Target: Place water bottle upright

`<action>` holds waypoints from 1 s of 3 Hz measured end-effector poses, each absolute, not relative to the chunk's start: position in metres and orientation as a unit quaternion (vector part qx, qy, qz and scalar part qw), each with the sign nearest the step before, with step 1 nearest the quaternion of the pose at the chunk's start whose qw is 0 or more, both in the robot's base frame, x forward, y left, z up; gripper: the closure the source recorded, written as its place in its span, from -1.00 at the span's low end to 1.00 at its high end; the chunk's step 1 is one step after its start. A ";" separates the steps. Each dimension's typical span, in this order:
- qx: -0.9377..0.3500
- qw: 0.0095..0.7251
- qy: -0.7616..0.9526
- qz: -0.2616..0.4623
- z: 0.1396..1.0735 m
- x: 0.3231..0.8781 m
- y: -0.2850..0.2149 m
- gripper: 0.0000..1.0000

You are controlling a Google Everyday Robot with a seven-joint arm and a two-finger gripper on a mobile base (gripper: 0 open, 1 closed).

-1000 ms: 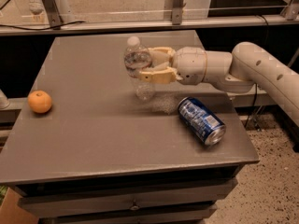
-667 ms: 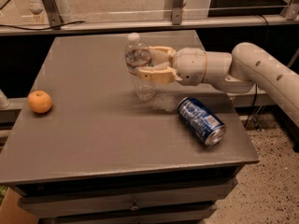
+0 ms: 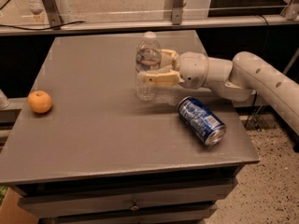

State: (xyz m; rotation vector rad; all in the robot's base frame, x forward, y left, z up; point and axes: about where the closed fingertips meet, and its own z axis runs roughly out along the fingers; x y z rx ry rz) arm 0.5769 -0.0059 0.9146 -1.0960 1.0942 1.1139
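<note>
Hand [image 3: 153, 67] loosely surrounds upright water bottle [image 3: 146, 89] on table [image 3: 93, 139]; soda can [image 3: 202, 120] lies nearby.

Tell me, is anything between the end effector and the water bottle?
Nothing visible. The end effector loosely surrounds the water bottle, which stands upright on the table; the blue can and orange lie apart from it.

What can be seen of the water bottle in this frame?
The water bottle is small, clear ribbed plastic with a white cap and a label band around its upper body. It stands upright on the grey table, base down, in the far half. The end effector, reaching in from the picture's right, is partly open around its middle, one finger crossing its front.
</note>
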 end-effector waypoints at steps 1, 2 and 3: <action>-0.459 0.582 0.471 0.479 0.914 0.581 -0.012 -0.33; -0.454 0.589 0.476 0.471 0.915 0.586 -0.025 -0.78; -0.451 0.591 0.479 0.466 0.915 0.588 -0.034 -1.00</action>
